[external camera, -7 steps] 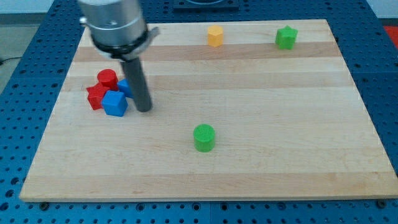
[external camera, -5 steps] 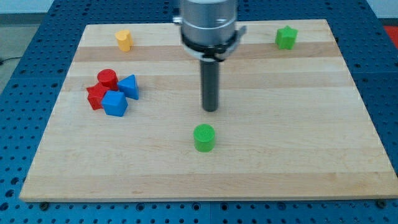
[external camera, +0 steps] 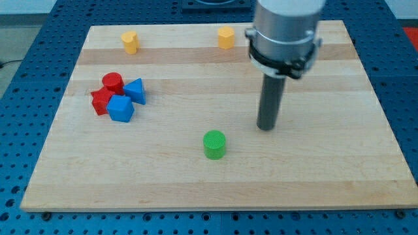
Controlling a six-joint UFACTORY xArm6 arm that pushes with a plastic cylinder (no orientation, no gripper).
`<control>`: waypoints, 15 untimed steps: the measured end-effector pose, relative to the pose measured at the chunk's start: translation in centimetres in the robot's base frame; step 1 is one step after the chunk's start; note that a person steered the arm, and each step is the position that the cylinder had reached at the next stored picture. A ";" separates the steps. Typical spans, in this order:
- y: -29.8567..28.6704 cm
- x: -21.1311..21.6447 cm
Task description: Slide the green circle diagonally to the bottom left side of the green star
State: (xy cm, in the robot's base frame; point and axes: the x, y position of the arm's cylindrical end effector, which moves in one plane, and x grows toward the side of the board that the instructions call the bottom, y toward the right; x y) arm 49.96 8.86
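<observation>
Hand: none fitted, only my tip [external camera: 266, 127], so no open or closed state shows
Tip: right of and slightly beyond the green circle [external camera: 214, 144], apart
Green circle: near-centre tabletop [external camera: 339, 170]
Green star: hidden by the arm

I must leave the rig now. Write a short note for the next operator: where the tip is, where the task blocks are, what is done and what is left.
My tip rests on the board to the view's right of the green circle and slightly above it, apart from it.
The green star is hidden; the arm covers the top right of the board, so its place cannot be confirmed.
Done: nothing visible; the circle sits near the board's lower middle.
Left: the whole push toward the star's bottom-left side.
</observation>
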 end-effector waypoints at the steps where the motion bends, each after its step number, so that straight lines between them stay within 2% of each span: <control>1: -3.0 2.5; 3: -14.6 3.1; 4: -16.7 4.9; 6: -15.7 7.6; 7: -22.5 9.5; 8: -23.8 7.9; 10: -16.2 3.8; 11: -14.8 0.6; 14: -14.8 -9.5; 15: -13.9 -11.4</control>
State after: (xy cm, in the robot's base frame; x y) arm 38.53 -5.03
